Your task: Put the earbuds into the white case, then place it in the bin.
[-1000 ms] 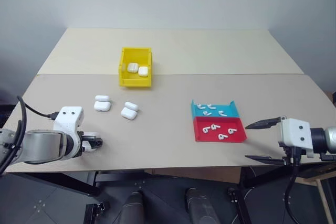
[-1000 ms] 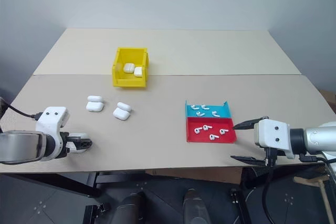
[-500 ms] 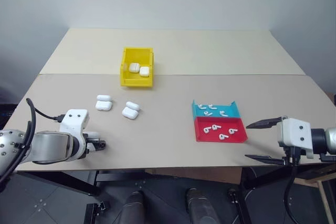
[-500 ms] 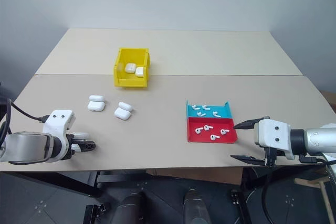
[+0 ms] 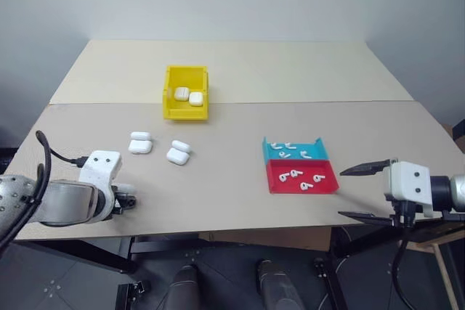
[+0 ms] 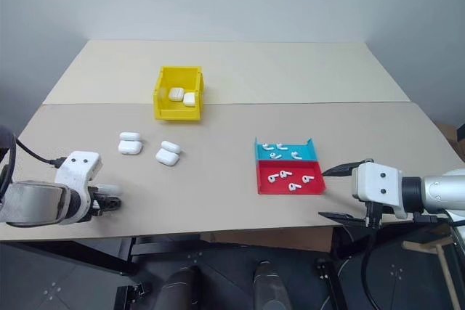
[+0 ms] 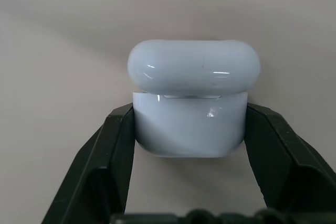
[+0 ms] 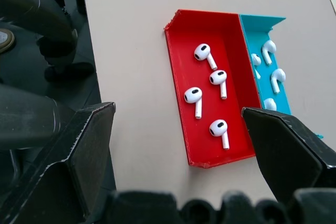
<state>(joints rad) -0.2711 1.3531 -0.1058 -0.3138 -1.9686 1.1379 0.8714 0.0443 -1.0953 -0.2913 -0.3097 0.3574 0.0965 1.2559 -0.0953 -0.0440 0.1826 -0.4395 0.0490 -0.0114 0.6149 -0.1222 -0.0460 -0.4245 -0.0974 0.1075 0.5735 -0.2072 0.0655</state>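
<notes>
In the left wrist view, my left gripper is shut on a white case, its black fingers pressing both sides of the body while the lid stands open. From the head it sits low at the table's front left. Several earbuds lie in a red tray and a blue tray right of centre. The yellow bin stands at the far middle with two cases inside. My right gripper hangs open just off the table's front right edge, near the red tray.
Two more white cases with open lids rest on the table between the bin and my left gripper. A seam crosses the tabletop under the bin. Below the table's front edge is dark floor and frame.
The left gripper's fingers have closed at the front left of the table. The right arm has kept still. The whole picture has shifted slightly.
</notes>
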